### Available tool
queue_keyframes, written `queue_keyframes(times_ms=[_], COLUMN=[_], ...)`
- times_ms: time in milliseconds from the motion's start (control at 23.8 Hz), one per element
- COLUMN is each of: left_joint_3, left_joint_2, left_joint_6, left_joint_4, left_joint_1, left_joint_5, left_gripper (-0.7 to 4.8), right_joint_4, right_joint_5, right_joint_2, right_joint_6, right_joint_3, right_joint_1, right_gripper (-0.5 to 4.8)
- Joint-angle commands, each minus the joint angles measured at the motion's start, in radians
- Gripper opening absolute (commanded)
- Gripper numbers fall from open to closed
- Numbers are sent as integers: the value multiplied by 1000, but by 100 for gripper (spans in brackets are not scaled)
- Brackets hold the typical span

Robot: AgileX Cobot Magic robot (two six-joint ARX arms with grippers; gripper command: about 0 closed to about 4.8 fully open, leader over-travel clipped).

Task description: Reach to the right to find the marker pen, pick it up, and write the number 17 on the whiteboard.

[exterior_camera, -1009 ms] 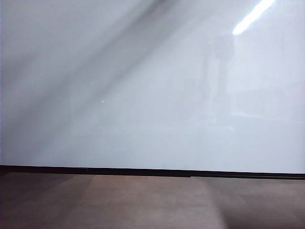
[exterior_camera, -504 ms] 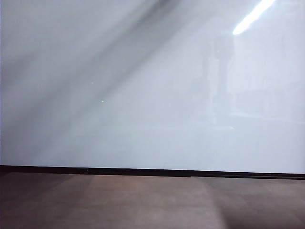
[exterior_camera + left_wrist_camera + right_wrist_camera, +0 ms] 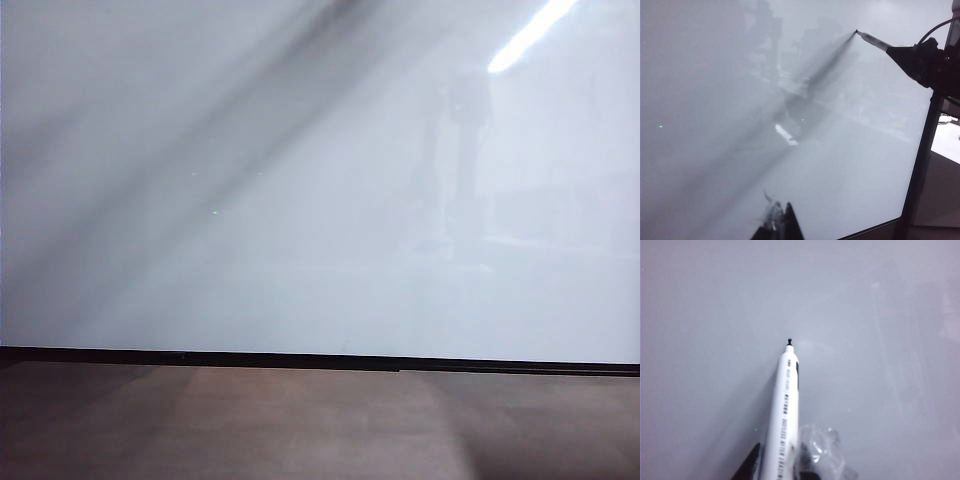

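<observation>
In the right wrist view the right gripper [image 3: 782,467] sits at the near edge, its jaws closed almost fully around the white barrel of the marker pen [image 3: 785,415]. The pen runs straight away from the gripper toward twelve o'clock, long axis pointing at the whiteboard [image 3: 865,315], black tip leading. The tip looks to be at or just off the glossy surface; no ink mark shows around it, so I judge the first stroke of the 1 has not begun. That is the relation the coming move turns on: tip square to the board, with only a small push forward needed before the stroke can be drawn.

From the left wrist view the left gripper [image 3: 777,227] is only a dark sliver at six o'clock, and whether it is open or closed cannot be told. Far off at about one o'clock, the right arm holds the pen [image 3: 872,41] with its point meeting its own long shadow on the board [image 3: 715,150]. The right arm is plainly the nearer one to the work.

In the exterior view neither gripper appears: a brown-grey table [image 3: 300,430] lies in front, then the black strip, then the blank board [image 3: 250,280] with no writing on it.

Compared with a second ago, the exterior view is essentially unchanged; only the faint reflection at upper right has shifted slightly.
</observation>
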Motion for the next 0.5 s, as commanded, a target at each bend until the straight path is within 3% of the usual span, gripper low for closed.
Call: queue_keyframes(times_ms=[42,504], left_joint_3=[9,9], left_joint_2=[1,1], left_joint_6=[4,4], left_joint_4=[12,12], left_joint_1=[1,1], left_joint_5=[4,4], left_gripper=[-5,-5], right_joint_4=[-18,-39], right_joint_5=[10,16], right_joint_2=[8,28], right_joint_6=[-3,29], right_joint_3=[5,-55], right_joint_1=[0,0], right_gripper=[-8,-8])
